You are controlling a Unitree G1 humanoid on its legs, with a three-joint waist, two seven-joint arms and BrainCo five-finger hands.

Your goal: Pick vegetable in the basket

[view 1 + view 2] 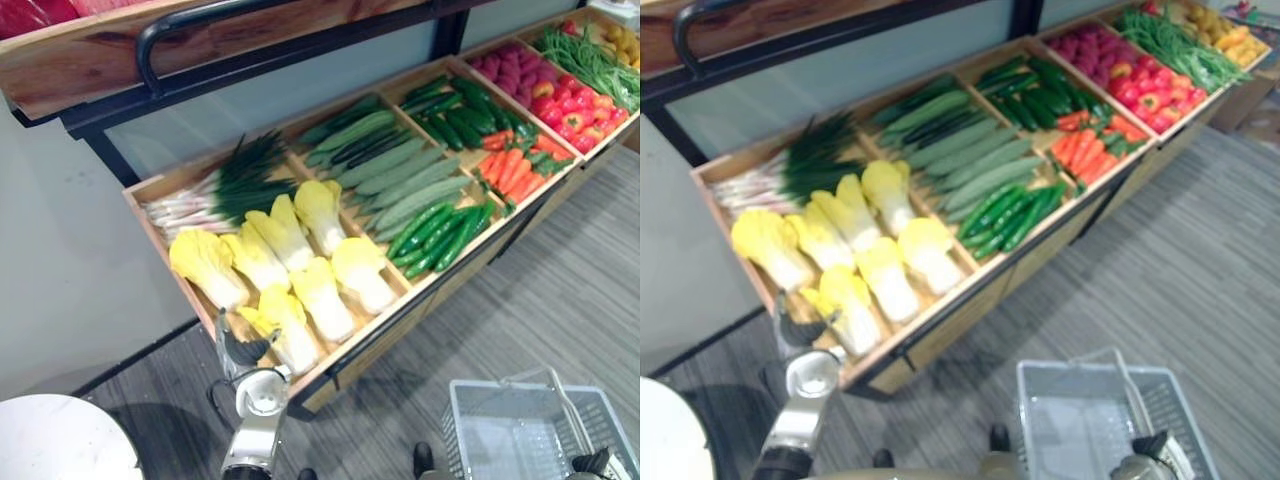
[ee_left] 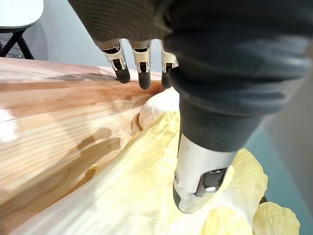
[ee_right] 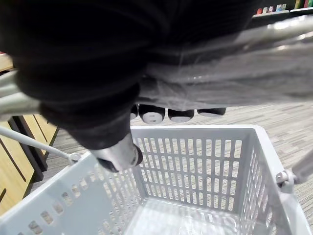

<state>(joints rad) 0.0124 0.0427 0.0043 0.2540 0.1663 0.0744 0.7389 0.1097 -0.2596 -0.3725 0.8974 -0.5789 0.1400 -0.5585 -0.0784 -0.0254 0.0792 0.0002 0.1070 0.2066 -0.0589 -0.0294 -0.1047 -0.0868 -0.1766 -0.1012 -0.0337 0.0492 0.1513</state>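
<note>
a long wooden counter (image 1: 450, 280) slopes away, split into compartments of produce. the near-left compartment holds a pile of pale yellow-and-white cabbages (image 1: 290, 260), with scallions (image 1: 220, 190) behind them. further along lie long pale green gourds, dark cucumbers (image 1: 440, 230), carrots (image 1: 510, 165) and red peppers (image 1: 580, 105).

the left hand (image 1: 240, 350) hangs at the near-left corner of the counter, just over the nearest cabbage (image 1: 285, 325). in the left wrist view its fingers (image 2: 144, 73) are straight and side by side above the wooden rim, not wrapped round anything. the thumb lies against the yellow leaves. no cabbage is lifted; all the vegetables lie in the counter.

the right hand (image 1: 1145, 450) is low on the right, at the near edge of a grey plastic basket (image 1: 530, 430) over the striped carpet, just in front of the counter. in the right wrist view its fingers (image 3: 151, 113) are curled round the basket's grey handle (image 3: 220, 68). the slotted basket walls show below.
</note>
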